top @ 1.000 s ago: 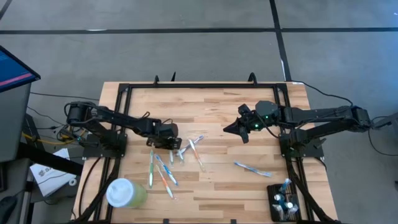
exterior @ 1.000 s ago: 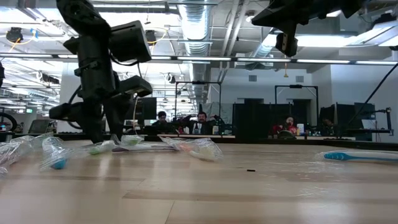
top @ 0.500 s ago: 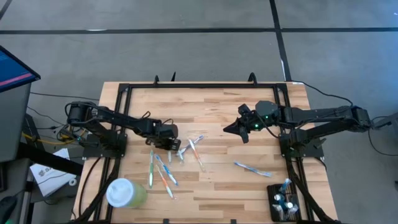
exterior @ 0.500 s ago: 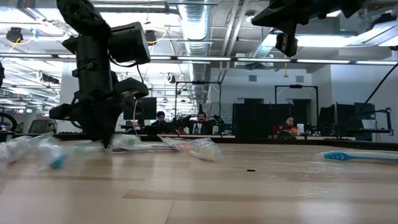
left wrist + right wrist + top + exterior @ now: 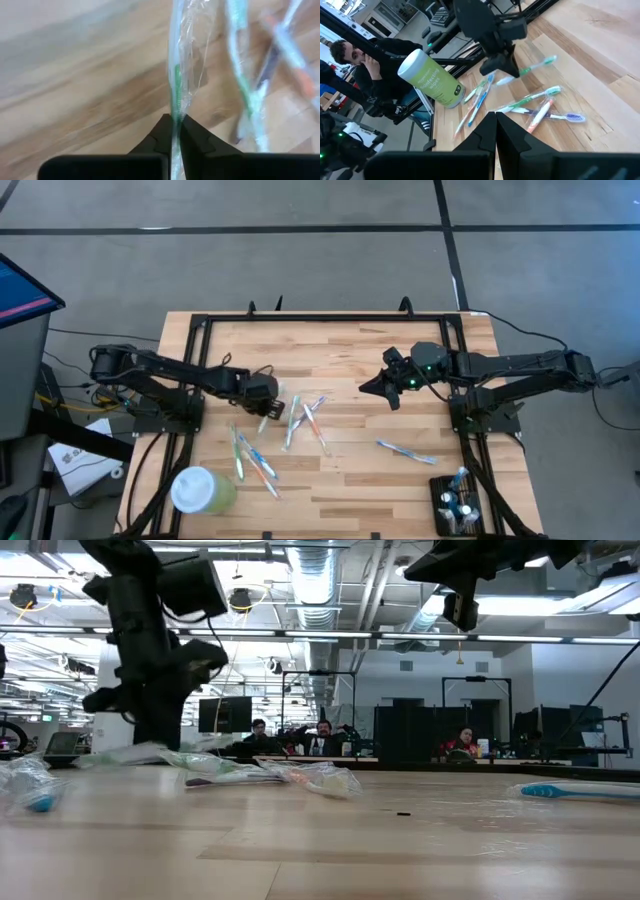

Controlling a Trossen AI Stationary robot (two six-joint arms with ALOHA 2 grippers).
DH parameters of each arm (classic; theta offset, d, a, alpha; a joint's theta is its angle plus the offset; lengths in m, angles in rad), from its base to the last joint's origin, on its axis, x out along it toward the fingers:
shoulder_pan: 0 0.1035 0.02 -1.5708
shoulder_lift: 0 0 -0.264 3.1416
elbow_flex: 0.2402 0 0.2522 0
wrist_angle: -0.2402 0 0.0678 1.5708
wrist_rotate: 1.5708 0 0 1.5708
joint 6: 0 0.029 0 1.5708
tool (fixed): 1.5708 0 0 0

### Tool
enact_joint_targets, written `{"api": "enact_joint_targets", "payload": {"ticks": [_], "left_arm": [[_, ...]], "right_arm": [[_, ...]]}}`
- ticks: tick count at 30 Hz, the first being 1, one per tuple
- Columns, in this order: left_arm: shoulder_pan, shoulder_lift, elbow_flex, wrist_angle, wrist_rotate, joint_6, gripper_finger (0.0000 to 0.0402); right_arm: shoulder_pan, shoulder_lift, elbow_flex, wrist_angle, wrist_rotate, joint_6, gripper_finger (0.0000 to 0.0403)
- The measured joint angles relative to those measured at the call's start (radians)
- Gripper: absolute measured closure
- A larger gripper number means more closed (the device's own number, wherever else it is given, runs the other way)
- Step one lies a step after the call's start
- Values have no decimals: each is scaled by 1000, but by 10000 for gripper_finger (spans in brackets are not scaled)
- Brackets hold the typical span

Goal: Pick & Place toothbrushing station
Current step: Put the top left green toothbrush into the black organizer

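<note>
My left claw is clamped on a clear-wrapped, green-handled toothbrush, lifted just off the pale wooden counter. The right claw hangs clenched and empty above the counter's middle, waiting.

The black slotted toothbrushing station sits at the near right corner, well apart from my left claw, with a few items already standing in it.

Risk now, as I judge it: the grip is on slippery wrapper as much as handle, and near one end, so the brush could swing or slide out on the long carry. The crinkly wrap may also snag the neighbouring brushes.

Around it: a loose scatter of wrapped toothbrushes lies just below the claw, more just beside it toward the middle, and a lone blue one lies on the way to the station. The pale green canister with white lid stands at the near left corner, clear of the route. The right arm itself sits clear of my likely path.
</note>
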Motion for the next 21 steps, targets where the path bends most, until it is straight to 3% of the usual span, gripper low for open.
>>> {"api": "enact_joint_targets", "payload": {"ticks": [12,21], "left_arm": [[0,-129,0,41,-82,38,395],[0,-196,3,258,-141,137,396]], "right_arm": [[-1,0,0,57,-3,36,403],[-1,0,0,200,-56,84,403]]}}
